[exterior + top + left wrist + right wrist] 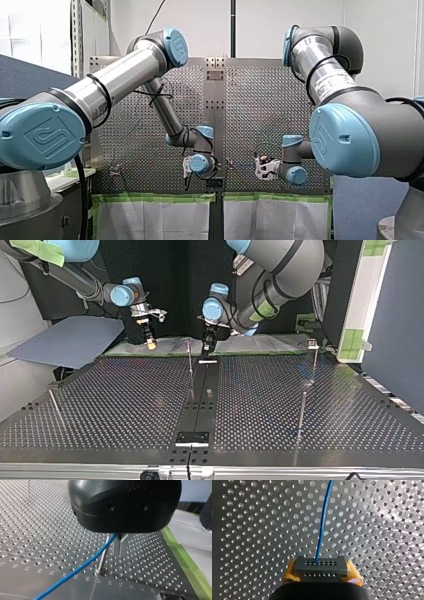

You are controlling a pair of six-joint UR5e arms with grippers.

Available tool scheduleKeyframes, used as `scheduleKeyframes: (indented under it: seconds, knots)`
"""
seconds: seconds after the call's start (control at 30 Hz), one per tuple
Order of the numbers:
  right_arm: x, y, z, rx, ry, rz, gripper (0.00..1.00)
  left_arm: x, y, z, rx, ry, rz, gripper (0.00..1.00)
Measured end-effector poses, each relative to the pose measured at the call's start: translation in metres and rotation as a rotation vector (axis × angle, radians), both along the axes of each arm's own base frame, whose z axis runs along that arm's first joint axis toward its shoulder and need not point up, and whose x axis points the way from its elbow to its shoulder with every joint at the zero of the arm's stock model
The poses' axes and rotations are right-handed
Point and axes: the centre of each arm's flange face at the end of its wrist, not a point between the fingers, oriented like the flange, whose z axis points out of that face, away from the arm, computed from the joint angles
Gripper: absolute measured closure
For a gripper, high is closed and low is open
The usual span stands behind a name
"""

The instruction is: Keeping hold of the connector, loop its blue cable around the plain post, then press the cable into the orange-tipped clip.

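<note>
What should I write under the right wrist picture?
Jaws of my right gripper clamp the grey connector, blue cable running ahead.

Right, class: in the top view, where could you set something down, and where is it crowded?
Bare table lies between the post at the view's left and the middle post, and again between the black strip and the posts at its right. Crowded: around the middle post, beside my left gripper.

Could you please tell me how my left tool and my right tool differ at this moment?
My left tool has bare metal fingers; my right tool has yellow pads. The left pinches the blue cable beside a post; the right clamps the grey connector. Both are shut.
</note>
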Motion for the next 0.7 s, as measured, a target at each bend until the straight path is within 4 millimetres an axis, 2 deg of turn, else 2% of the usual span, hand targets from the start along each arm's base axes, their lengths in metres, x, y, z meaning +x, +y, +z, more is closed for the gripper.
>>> scheduleKeyframes:
  seconds: [0.23, 0.5, 0.7]
  knots:
    - [0.0, -0.005, 0.002, -0.003, -0.007, -0.002, 1.0, 0.014, 0.001, 0.004, -0.033, 0.001, 0.0, 0.96]
    - [-0.001, -0.013, 0.006, -0.006, -0.016, -0.007, 1.0, 0.028, -0.001, -0.016, -0.019, 0.042, 0.0, 0.96]
    - [-0.004, -0.023, 0.01, -0.013, -0.026, -0.014, 1.0, 0.047, 0.0, -0.008, -0.022, 0.046, 0.012, 0.96]
